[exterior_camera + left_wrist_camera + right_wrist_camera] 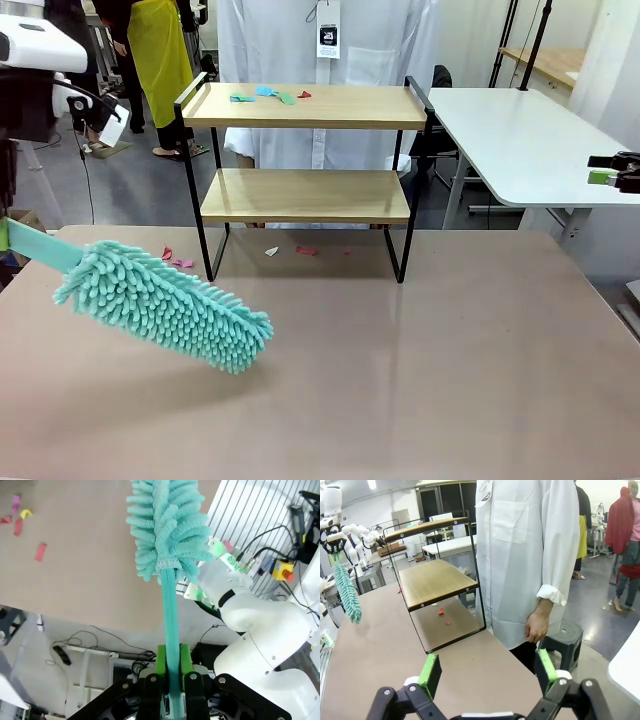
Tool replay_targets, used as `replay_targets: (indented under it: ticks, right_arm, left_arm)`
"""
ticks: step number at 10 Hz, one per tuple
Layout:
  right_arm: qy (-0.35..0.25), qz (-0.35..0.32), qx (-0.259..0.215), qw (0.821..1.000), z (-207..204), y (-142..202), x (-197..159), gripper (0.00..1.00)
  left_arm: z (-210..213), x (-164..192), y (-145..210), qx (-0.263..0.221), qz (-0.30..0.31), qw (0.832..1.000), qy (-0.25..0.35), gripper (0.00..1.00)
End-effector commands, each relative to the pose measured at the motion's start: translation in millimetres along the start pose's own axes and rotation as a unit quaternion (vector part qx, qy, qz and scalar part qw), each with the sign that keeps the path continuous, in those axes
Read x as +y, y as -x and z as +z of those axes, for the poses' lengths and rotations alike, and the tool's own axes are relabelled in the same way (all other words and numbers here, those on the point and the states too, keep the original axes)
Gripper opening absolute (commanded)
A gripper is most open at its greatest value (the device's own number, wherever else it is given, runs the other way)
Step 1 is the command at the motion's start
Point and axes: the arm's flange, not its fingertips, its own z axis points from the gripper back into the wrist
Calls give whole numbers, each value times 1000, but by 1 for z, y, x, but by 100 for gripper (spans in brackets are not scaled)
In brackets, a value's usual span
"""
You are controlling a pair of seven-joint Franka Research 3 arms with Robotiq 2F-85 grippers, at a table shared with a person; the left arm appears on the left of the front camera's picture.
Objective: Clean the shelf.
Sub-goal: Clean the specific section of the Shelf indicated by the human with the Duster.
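Front view: the shelf (pixel 305 105) stands at the far side of the bench (pixel 450 350), upright, both boards in place. Its top board carries a few paper scraps (pixel 265 95), blue, green and red, from left of the middle to the middle. The lower board looks bare. More scraps (pixel 305 250) lie on the bench beneath and just left of the frame. The teal duster (pixel 165 305) hangs over the near left of the bench, head tilted down to the right, well apart from the shelf.

Left wrist view: my left fingers (pixel 161 662) are clamped tight on the duster's flat handle, with the fluffy head straight ahead. Red, pink and yellow bits show on the bench surface beyond it.

Right wrist view: my right fingers (pixel 431 672) stand wide with nothing between them, hovering off the bench's end and looking along the shelf. A person in a white coat (pixel 530 555) stands just behind the shelf, hand hanging at the side.

Judgement: tool is in hand, so the pick-up is done. Sweeping has not begun, since the top board is not yet cleared. Left to do: raise the duster to the top board and brush the scraps off.
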Motion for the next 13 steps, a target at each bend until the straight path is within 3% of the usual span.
replay_targets:
  ticks: [1, 13]
  right_arm:
    - [3, 3, 2, 1000, -1, -2, 0, 100]
    - [3, 3, 2, 1000, -1, -2, 0, 100]
  left_arm:
    - [3, -6, 11, -22, 2, 1000, 6, 13]
    - [3, -6, 11, -22, 2, 1000, 6, 13]
